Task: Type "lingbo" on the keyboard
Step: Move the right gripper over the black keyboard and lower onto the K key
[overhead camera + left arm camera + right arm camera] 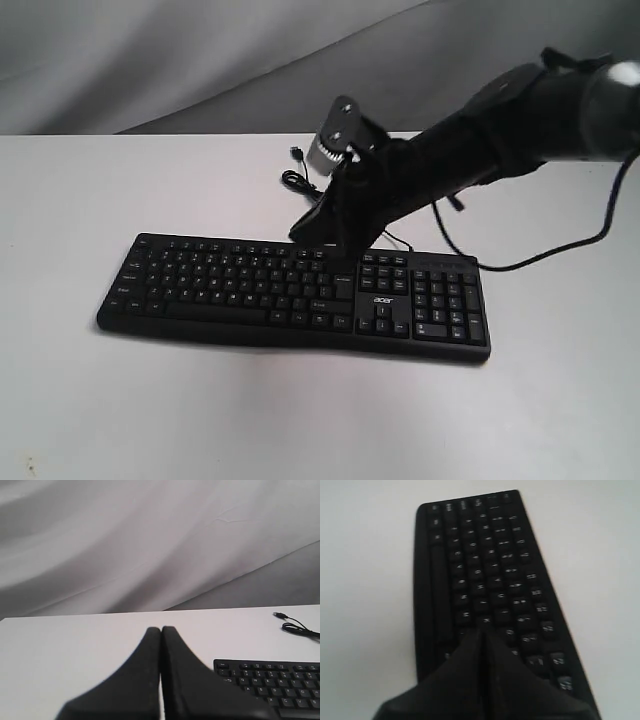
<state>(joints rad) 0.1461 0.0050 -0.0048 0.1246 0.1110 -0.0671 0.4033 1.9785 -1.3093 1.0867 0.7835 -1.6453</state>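
Left half of keyboard (pixel 220 280): open from above.
Keys right of centre: right arm (pixel 470 140) slants low across.
Behind keyboard: coiled cable (pixel 298 182) lies there.
Front strip of table (pixel 300 420): open.

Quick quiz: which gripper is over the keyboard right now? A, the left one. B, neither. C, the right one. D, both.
C: the right gripper is closed above the keys of the keyboard, and the exterior view shows only that arm over it; the left gripper is off beside the keyboard.
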